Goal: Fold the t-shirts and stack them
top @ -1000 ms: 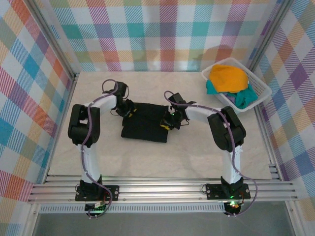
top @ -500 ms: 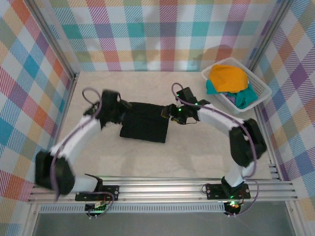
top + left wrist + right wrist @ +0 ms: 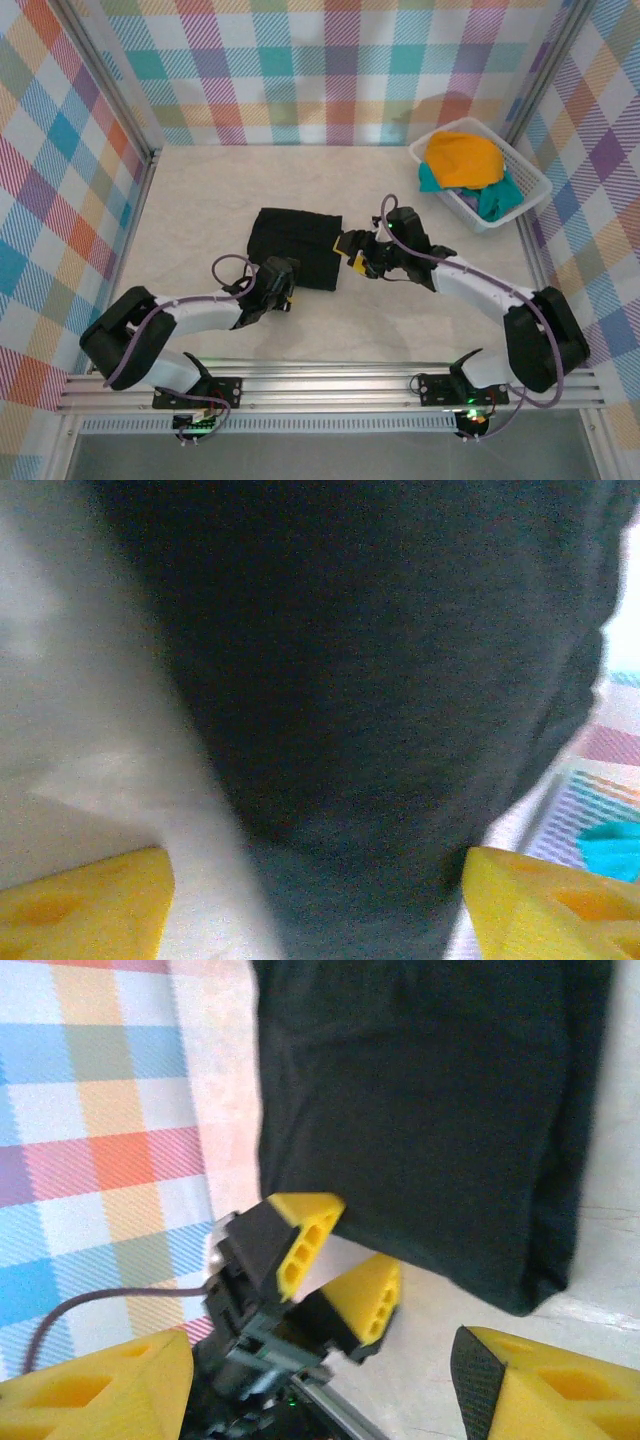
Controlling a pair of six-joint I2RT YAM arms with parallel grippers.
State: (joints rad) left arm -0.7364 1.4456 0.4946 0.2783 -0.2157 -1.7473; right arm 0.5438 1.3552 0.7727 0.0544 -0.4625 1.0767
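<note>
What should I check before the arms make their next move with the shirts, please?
1. Black t-shirt folded into a flat rectangle on the table: ok.
2. Left gripper open, at the shirt's near edge: ok.
3. Right gripper open and holding nothing, at the shirt's right edge: ok.
4. Either gripper's fingers touching the cloth: cannot tell.
5. The two grippers apart from each other: ok, though close.
6. Orange t-shirt and teal t-shirt folded: not ok, both lie bunched in the basket.
</note>
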